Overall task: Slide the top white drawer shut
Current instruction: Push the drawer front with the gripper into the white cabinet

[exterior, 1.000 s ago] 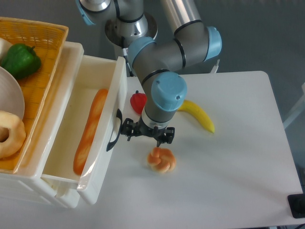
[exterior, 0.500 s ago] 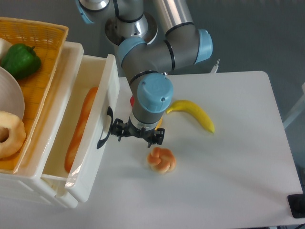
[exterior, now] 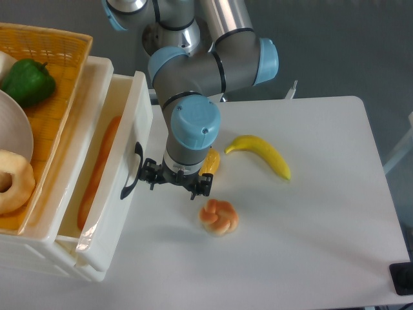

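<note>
Orange wicker marks the far left, where a basket [exterior: 55,71] sits on top of the cabinet holding a green pepper [exterior: 27,81], a white plate [exterior: 14,139] and a ring-shaped pastry [exterior: 13,181]. Just to its right the top white drawer [exterior: 132,123] stands only partly open, its glossy front tilted in view and a long baguette [exterior: 95,173] lying lengthwise inside. A black arched handle [exterior: 131,172] sits on that front.

Right against the handle is the pincer [exterior: 174,183], hanging from the grey arm with its blue caps. Its black fingers point down at the white surface [exterior: 310,219]; whether they are wide or narrow I cannot tell from this angle, and they do not seem to hold anything. The tool looks pressed to the drawer front beside the handle, though contact is hard to confirm.

The step in hand appears to be the push itself, with a gap left to shut. The next move likely calls for a steady shove leftward, kept square to the front so the drawer does not jam.

Further right lie a yellow corn piece [exterior: 210,162], a knotted bun [exterior: 219,216] and a banana [exterior: 261,154].

No brand, label or writing is readable anywhere.
</note>
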